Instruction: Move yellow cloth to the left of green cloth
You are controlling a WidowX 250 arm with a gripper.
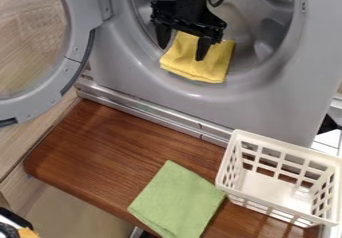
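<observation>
My black gripper (181, 53) hangs at the round door opening of a grey washing machine, in the upper middle of the view. It is open, with its two fingers spread wide apart. The yellow cloth (215, 66) lies over the lower lip of that opening, beneath and around the right finger; whether the fingertips touch it I cannot tell. The green cloth (177, 200) lies flat on the brown wooden board at the bottom middle, well below the yellow one.
A white slatted basket (277, 209) stands on the board (113, 152) to the right of the green cloth. The washing machine's round door (81, 37) is swung out at the upper left. A metal-coloured ledge (153, 111) runs between machine and board.
</observation>
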